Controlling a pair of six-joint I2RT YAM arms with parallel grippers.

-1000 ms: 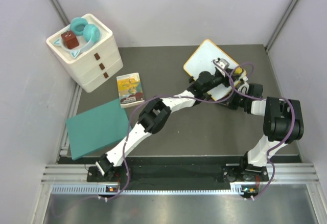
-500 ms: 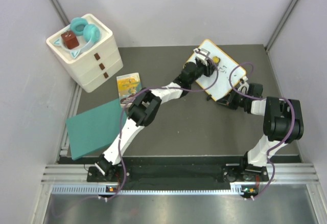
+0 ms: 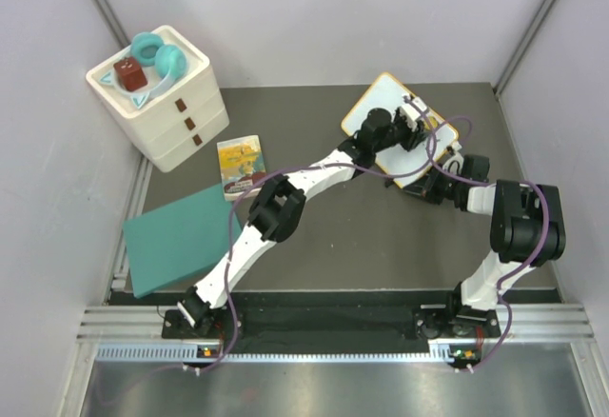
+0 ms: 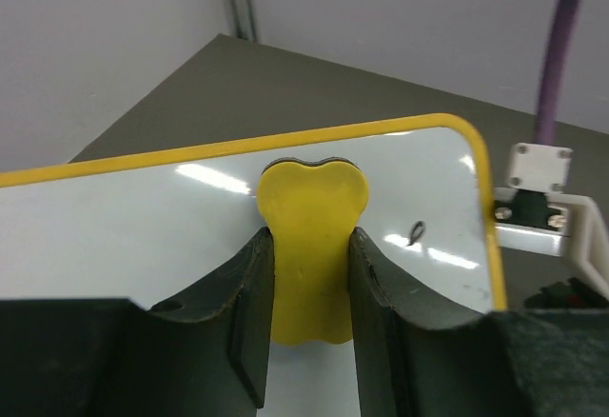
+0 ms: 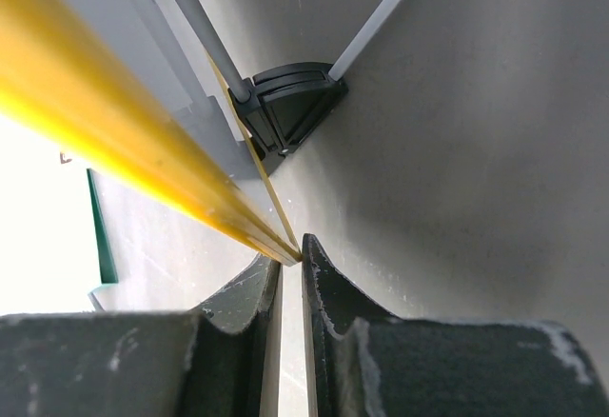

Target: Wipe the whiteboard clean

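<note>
The whiteboard (image 3: 381,105) lies tilted at the back right of the table, white with an orange-yellow frame. My left gripper (image 3: 411,124) is over it, shut on a yellow eraser (image 4: 311,246) pressed flat on the board (image 4: 143,246). A small black mark (image 4: 415,233) shows near the board's right corner. My right gripper (image 3: 430,187) is at the board's near right edge, shut on its yellow frame (image 5: 124,141); the frame's edge runs between the fingertips (image 5: 276,288).
A white drawer unit (image 3: 162,103) with teal headphones (image 3: 157,60) and a brown block stands back left. A yellow book (image 3: 242,167) and a flat teal rectangle (image 3: 181,239) lie left of centre. Walls close in on both sides.
My left gripper with the eraser has swept across the board, from its right part to the upper left half a second ago, then back right to the middle. The right gripper has stayed put.
</note>
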